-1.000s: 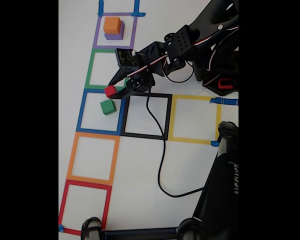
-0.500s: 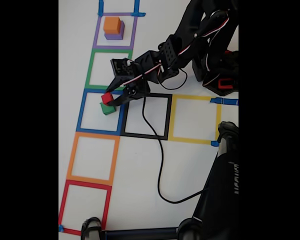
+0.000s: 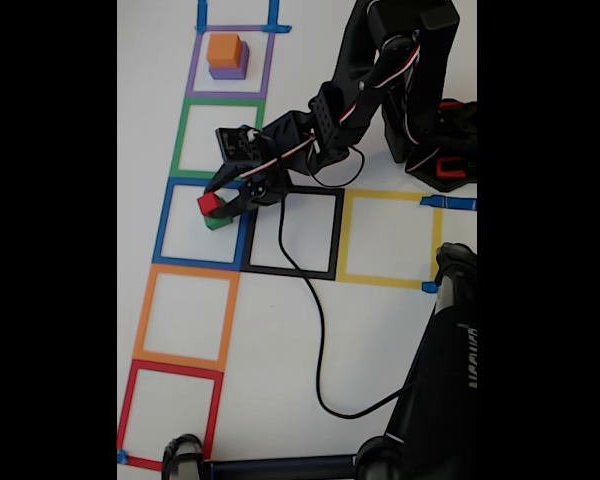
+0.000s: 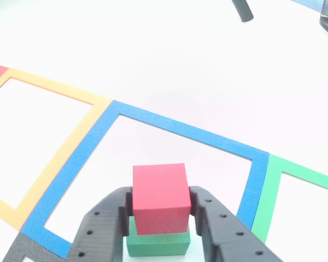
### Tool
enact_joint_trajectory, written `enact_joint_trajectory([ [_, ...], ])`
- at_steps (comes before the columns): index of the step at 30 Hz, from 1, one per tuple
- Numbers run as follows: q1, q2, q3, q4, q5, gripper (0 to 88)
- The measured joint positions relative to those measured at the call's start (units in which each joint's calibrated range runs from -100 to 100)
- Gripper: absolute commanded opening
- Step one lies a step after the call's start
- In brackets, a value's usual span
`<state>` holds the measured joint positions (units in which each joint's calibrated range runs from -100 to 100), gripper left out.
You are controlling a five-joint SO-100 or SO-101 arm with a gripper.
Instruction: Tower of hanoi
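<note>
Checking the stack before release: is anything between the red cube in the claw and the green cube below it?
Nothing visible. The claw holds the red cube directly over the green cube inside the blue tape square; whether they already touch is unclear.

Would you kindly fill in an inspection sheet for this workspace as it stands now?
Surface: white table with coloured tape squares.
Job's things: red cube held directly over the green cube in the blue square; contact cannot be told. Orange cube on the purple cube in the purple square.
Clutter: nothing seen.
End effector: end effector shut on the red cube.
Cables: black cable trails across the table.
Surroundings: black stand at the right in the fixed view.
</note>
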<state>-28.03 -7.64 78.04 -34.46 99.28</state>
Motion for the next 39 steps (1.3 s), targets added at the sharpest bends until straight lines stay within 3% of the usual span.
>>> enact_joint_trajectory([
  [16, 0.47, 3.12, -0.09, -2.10, 0.00, 7.2],
  [27, 0.70, 4.64, -0.18, -4.03, 0.00, 21.5],
  [39, 2.11, 0.51, -3.10, -1.85, 0.00, 17.2],
])
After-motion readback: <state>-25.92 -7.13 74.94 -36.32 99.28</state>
